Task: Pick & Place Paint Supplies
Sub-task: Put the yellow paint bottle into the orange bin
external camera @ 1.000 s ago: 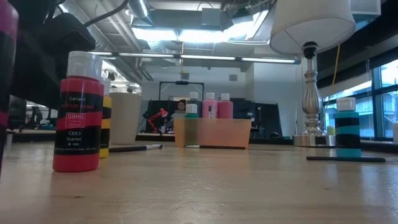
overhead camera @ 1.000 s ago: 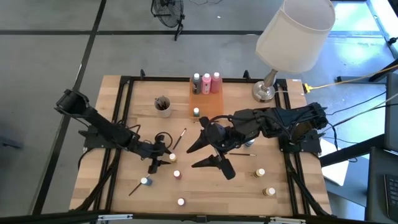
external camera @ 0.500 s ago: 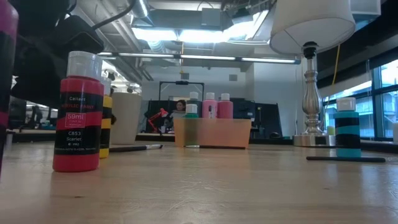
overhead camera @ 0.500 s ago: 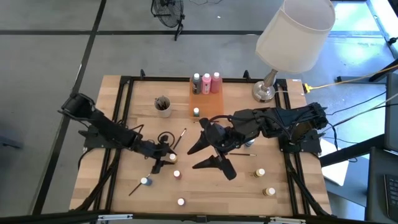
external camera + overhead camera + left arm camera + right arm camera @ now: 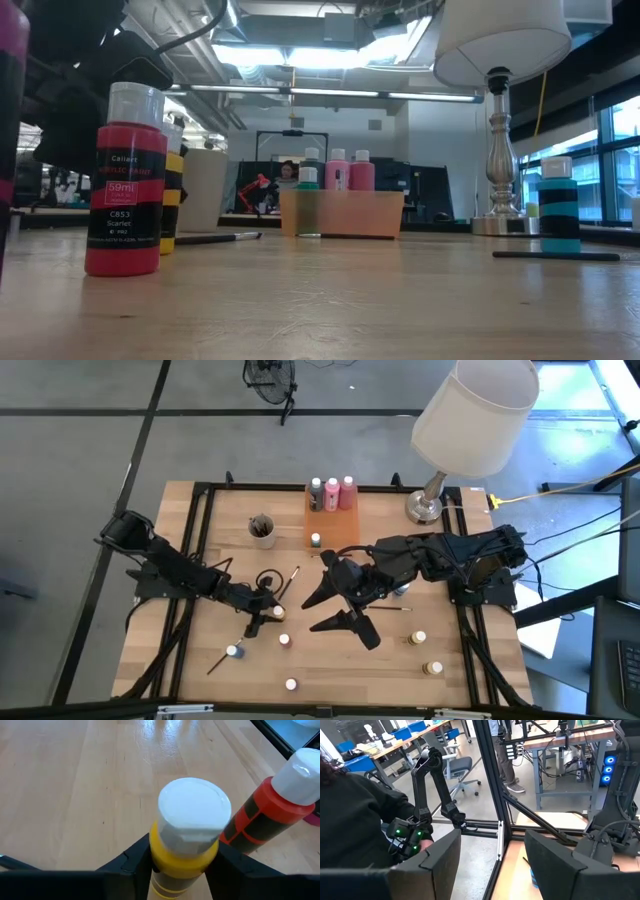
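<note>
Your left gripper (image 5: 182,865) sitting low over table (image 5: 330,660), jaws hugging yellow paint pot (image 5: 186,851) right between fingers (image 5: 131,862), both touching its sides. Red pot (image 5: 270,812) standing just beside, outside jaws. Your right gripper (image 5: 340,603) hanging mid-table, jaws spread wide, gripping nothing. Three squeeze bottles (image 5: 332,493) standing in orange tray (image 5: 335,530), well apart from both grippers.

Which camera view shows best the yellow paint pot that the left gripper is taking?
The left wrist view: the yellow paint pot fills it, with the left gripper fingers touching both sides. The high view shows only its cap; the low view shows it half hidden behind the red bottle; the right wrist view misses it.
</note>
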Robot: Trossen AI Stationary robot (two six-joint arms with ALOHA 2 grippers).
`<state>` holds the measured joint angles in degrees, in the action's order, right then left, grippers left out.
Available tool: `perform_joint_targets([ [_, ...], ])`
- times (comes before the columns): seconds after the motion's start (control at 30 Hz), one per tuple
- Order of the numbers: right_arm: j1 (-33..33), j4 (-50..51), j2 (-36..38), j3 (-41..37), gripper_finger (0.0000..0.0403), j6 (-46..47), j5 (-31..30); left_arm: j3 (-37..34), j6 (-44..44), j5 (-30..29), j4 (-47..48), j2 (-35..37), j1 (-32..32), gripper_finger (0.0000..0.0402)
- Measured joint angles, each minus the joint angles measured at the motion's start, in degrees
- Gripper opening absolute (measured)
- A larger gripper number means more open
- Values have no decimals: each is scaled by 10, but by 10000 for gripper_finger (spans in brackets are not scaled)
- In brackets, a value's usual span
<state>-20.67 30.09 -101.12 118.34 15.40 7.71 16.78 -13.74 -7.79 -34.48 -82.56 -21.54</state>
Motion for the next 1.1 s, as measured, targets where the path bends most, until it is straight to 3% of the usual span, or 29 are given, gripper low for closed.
perform_joint_targets([
  [0.43, 0, 9, 0, 0, 224, -7, 1, 0, -37, 7, -1, 0, -1, 130],
  [0.67, 0, 10, 0, 0, 224, -16, 43, 0, -67, 26, 1, 9, -1, 129],
  [0.9, -1, 19, 2, 0, 224, -19, 66, 0, -72, 12, 56, 65, -1, 128],
  [1.1, -3, 21, 5, 0, 224, -19, 80, 0, -80, -34, 123, 141, -1, 128],
])
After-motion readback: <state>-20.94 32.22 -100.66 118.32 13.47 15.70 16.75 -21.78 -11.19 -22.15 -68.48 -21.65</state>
